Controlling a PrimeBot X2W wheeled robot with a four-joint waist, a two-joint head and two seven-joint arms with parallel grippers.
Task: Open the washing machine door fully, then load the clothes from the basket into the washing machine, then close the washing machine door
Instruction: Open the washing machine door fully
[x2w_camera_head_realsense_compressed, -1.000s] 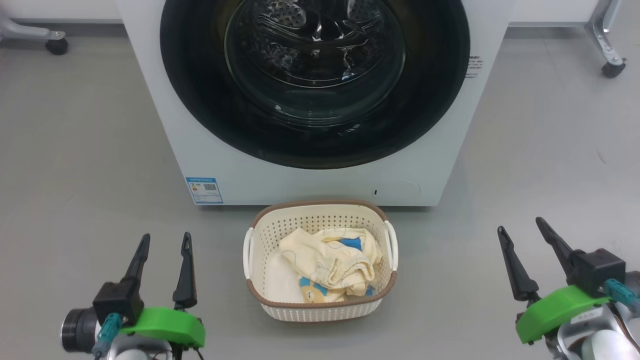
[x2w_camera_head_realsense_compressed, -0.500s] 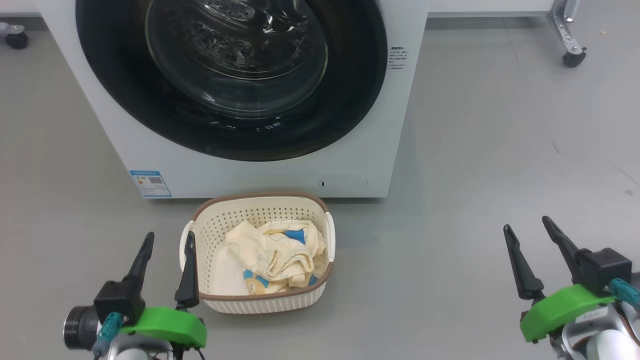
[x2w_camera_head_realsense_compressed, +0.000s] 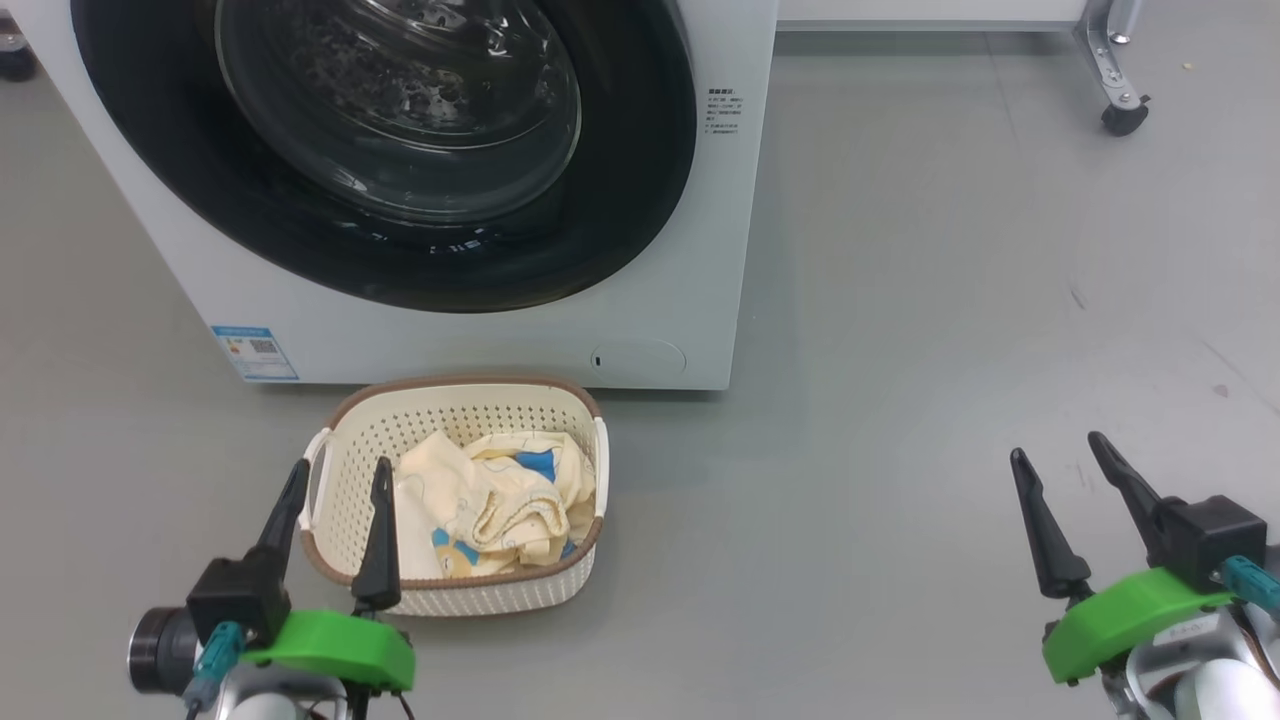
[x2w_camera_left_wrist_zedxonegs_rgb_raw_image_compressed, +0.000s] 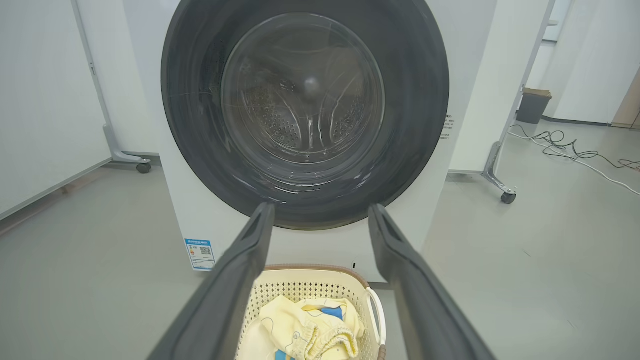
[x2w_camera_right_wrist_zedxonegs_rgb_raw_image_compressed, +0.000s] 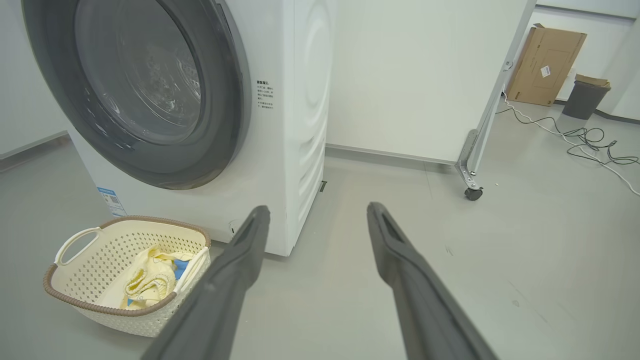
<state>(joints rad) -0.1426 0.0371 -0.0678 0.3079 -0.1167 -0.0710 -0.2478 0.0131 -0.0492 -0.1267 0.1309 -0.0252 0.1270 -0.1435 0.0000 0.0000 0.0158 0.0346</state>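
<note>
Head camera: the washing machine (x2w_camera_head_realsense_compressed: 715, 250) stands with its door (x2w_camera_head_realsense_compressed: 400, 130) shut, the basket (x2w_camera_head_realsense_compressed: 465, 382) of clothes (x2w_camera_head_realsense_compressed: 490, 495) on the floor (x2w_camera_head_realsense_compressed: 900, 400) just before it, the left claw (x2w_camera_head_realsense_compressed: 341, 465) spread by the basket's near corner, the right claw (x2w_camera_head_realsense_compressed: 1056, 447) spread well apart to the right. Left wrist camera: spread fingers (x2w_camera_left_wrist_zedxonegs_rgb_raw_image_compressed: 225, 300) frame the shut door above the basket. Right wrist camera: spread fingers, washing machine and basket at left.

The white washing machine (x2w_camera_head_realsense_compressed: 700, 300) stands with its black-rimmed washing machine door (x2w_camera_head_realsense_compressed: 390, 140) shut; pale yellow clothes (x2w_camera_head_realsense_compressed: 490, 495) (blue patches showing) lie crumpled in the cream basket (x2w_camera_head_realsense_compressed: 470, 383) on the floor (x2w_camera_head_realsense_compressed: 900, 400) just before it.
</note>
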